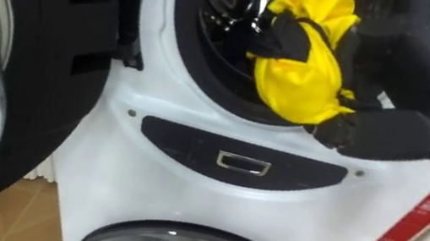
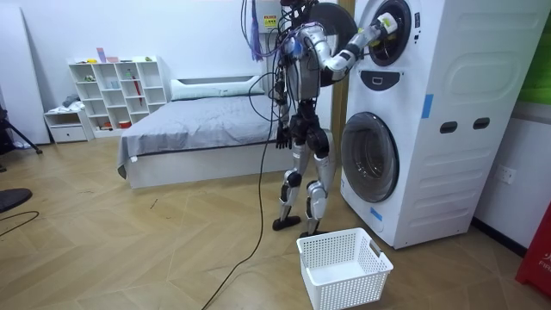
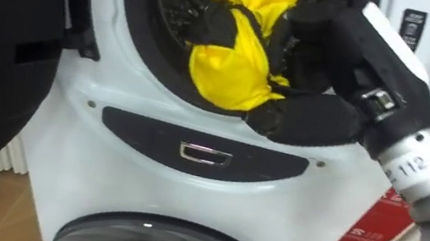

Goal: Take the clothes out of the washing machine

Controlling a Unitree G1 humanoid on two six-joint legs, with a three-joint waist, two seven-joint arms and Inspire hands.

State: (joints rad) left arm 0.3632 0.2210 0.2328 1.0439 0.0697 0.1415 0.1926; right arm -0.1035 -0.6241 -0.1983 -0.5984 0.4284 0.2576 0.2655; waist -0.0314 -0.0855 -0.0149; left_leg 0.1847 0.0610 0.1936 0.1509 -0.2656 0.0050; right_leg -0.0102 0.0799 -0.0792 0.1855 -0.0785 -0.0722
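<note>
One yellow garment (image 1: 304,65) in right hand (image 1: 367,130); room view adds basket (image 2: 349,288)

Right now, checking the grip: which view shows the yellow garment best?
Left eye view: the yellow garment sits at the drum mouth, the right robot hand curled round it. In the right eye view the hand hides its right side; the room view makes it a speck.

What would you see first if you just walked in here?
The bright yellow cloth jumps out first, bulging from the round mouth of the upper washing machine. The robot's black right hand is clasped round it from the right. On the floor by the robot's feet stands a white basket.
</note>
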